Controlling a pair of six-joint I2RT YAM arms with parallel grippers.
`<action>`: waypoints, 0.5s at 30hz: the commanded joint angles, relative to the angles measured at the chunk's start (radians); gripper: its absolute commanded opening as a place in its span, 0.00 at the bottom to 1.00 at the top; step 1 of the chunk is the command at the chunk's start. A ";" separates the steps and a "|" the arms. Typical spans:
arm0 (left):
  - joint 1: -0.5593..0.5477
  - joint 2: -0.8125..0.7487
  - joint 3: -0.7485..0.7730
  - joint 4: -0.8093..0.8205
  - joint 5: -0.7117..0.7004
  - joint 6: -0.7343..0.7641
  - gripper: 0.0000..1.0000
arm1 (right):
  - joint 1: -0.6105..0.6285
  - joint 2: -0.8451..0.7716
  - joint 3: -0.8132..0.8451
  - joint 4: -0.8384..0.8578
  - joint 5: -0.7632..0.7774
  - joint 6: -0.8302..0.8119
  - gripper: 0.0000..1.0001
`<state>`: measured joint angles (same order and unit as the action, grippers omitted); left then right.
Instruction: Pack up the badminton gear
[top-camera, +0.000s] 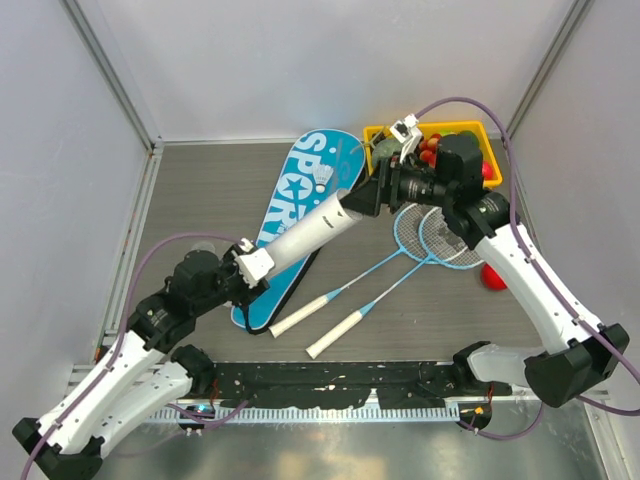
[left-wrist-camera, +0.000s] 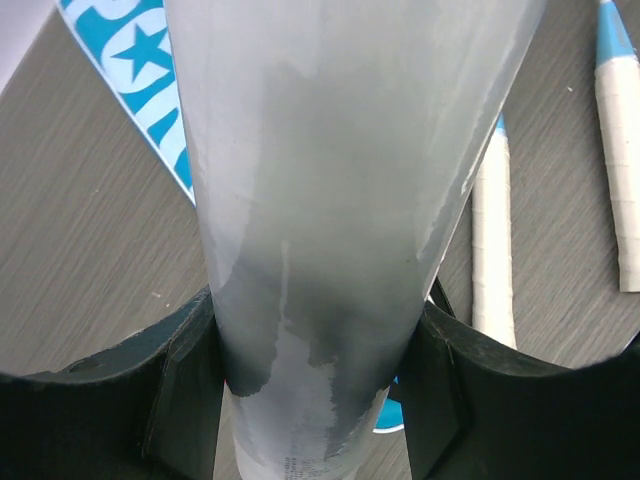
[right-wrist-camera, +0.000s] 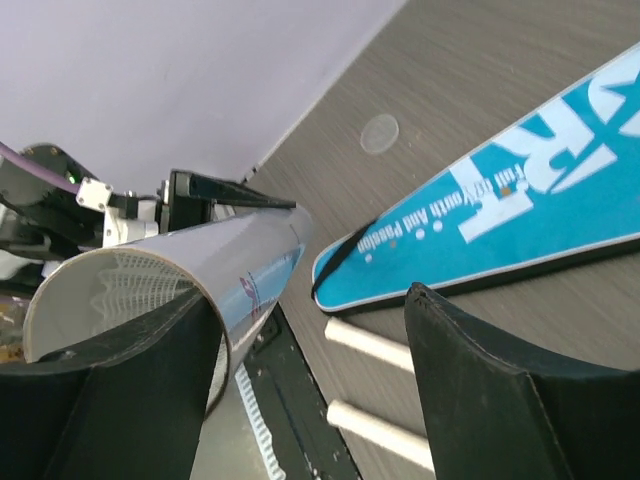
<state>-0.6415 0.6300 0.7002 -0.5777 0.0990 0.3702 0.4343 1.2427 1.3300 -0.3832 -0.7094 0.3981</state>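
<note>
Tube (top-camera: 305, 235) rim beside right fingers (right-wrist-camera: 500, 400)

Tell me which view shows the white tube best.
Top external: the tube shows nearly its whole length, crossing the bag, its near end in the left gripper. Left wrist shows only a stretch of its wall between the fingers. Right wrist shows its open mouth, a shuttlecock inside.

Yellow fruit tray (top-camera: 478, 127), lone red fruit (top-camera: 492, 277) nearby
</note>
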 joint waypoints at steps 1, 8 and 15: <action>-0.004 -0.073 -0.011 0.101 -0.061 -0.046 0.16 | -0.061 0.017 0.015 0.289 -0.022 0.139 0.76; -0.003 -0.138 -0.022 0.095 -0.142 -0.073 0.18 | -0.120 0.144 -0.008 0.616 -0.021 0.252 0.77; -0.003 -0.187 -0.039 0.114 -0.166 -0.097 0.17 | -0.123 0.392 0.147 0.629 0.039 0.197 0.77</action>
<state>-0.6415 0.4660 0.6613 -0.5652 -0.0353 0.2985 0.3103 1.5196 1.3647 0.1619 -0.7177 0.6121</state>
